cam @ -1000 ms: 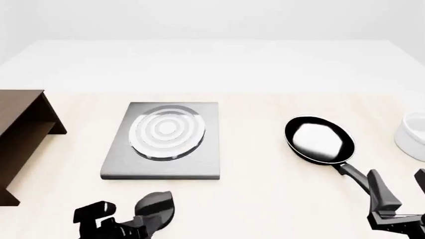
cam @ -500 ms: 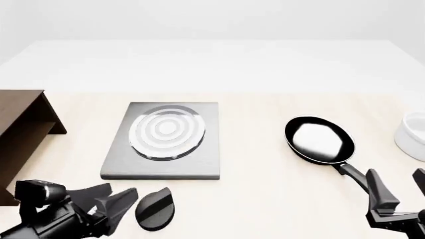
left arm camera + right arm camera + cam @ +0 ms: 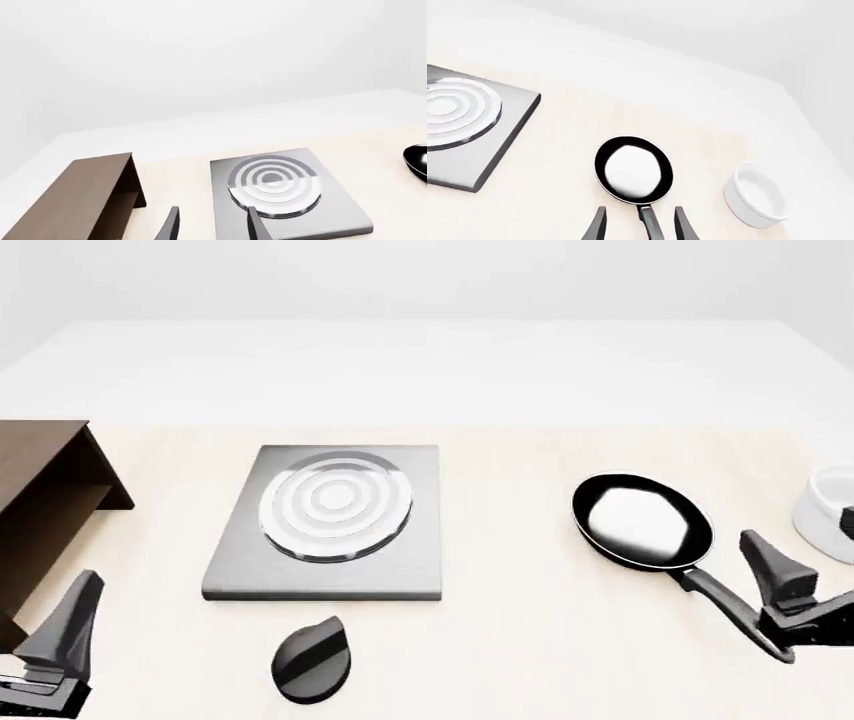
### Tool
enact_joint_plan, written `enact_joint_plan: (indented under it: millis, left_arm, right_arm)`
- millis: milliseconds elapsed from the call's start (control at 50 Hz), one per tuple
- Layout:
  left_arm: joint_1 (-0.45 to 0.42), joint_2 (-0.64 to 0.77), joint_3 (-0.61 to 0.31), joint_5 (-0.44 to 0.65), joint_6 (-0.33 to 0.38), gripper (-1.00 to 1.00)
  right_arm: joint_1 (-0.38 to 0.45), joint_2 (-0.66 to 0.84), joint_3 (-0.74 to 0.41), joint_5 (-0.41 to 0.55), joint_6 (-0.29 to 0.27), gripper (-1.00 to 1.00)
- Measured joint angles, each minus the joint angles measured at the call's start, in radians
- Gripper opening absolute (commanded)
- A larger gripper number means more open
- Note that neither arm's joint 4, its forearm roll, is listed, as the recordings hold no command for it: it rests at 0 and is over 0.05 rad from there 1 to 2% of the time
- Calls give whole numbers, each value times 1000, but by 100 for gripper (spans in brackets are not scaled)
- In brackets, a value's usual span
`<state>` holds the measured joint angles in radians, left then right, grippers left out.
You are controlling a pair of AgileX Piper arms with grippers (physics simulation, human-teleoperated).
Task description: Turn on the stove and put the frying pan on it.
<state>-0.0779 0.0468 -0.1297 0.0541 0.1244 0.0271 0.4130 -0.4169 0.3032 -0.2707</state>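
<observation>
bright even light, sharp renders, faint shadows, white glare inside frying pan

Glossy black frying pan, brushed-looking grey metal stove, seemingly wooden shelf.

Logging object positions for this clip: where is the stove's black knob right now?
In the front view the knob lies on the table just in front of the stove, near its front edge, right of the left gripper and untouched.

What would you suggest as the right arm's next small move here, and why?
Probably ease the right claw down and shut it on the frying pan's handle. The wrist view shows its open fingers on either side of the handle, and the frying pan sits on the table well right of the stove.
</observation>
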Motion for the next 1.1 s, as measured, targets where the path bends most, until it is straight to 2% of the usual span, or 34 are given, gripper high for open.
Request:
enact_joint_plan:
  millis: [120, 280, 540, 1100]
  left_arm:
    - [30, -21, 26, -9, 6, 100]
    - [54, -35, 44, -12, -2, 100]
    - [74, -44, 51, -21, -7, 100]
    - [92, -46, 47, -33, -9, 100]
  right_arm:
    - [3, 132, -97, 69, -71, 100]
    - [-10, 264, -146, 80, -150, 100]
    - [-64, 430, -47, -76, -243, 100]
    - [-158, 611, 93, -323, -327, 100]
